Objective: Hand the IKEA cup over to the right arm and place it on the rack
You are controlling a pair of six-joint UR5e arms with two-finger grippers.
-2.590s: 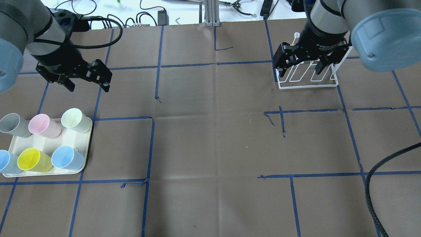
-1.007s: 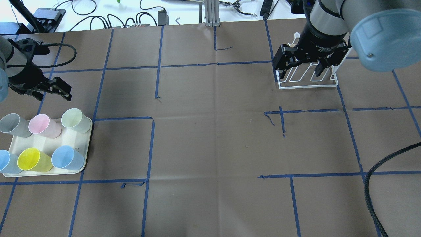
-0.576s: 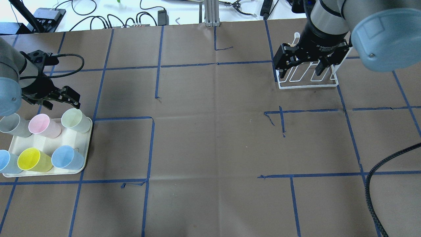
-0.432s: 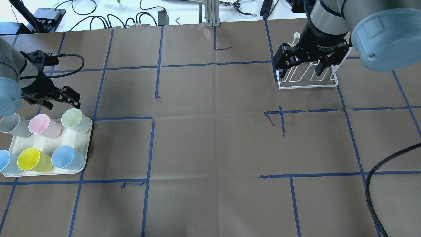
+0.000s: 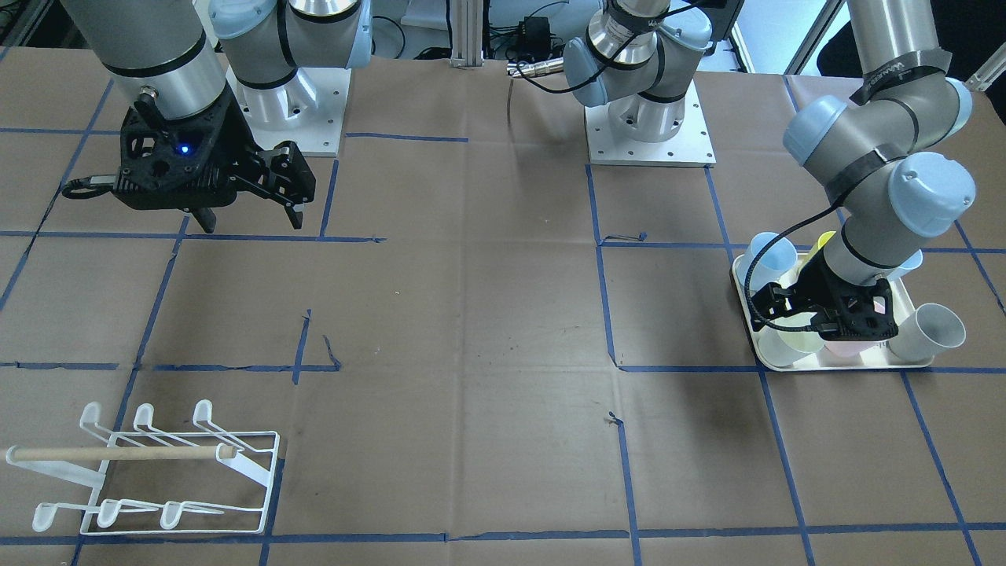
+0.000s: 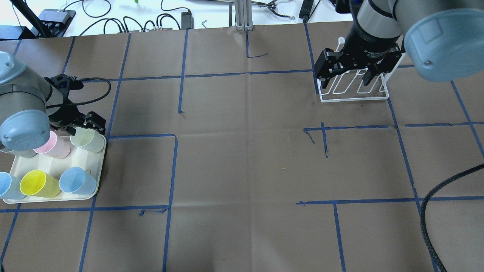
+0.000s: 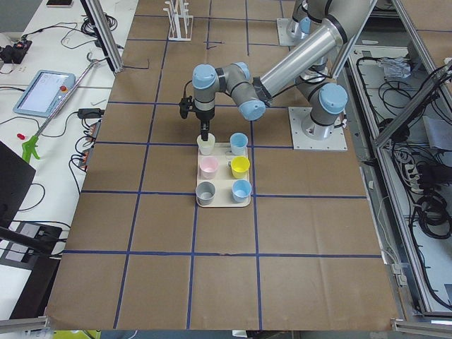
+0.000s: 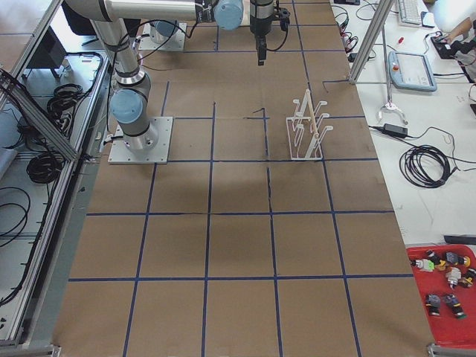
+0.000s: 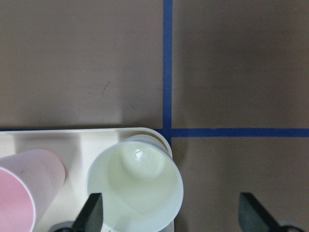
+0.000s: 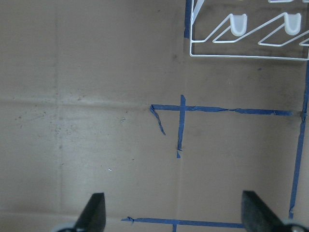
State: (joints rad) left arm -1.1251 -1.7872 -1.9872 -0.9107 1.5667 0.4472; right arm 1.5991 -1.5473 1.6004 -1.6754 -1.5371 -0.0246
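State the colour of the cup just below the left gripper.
Pale yellowish green, almost cream. The cup shows best in the left wrist-mounted view.

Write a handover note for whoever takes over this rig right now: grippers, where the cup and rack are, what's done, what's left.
Left gripper: open, low over the pale green cup, not gripping.
Right gripper: open, empty, held above the table.
Cup stands upright at a corner of the tray; the rack holds no cup.
Done: nothing placed. Left: grasp, hand over to the right gripper, hang on rack.
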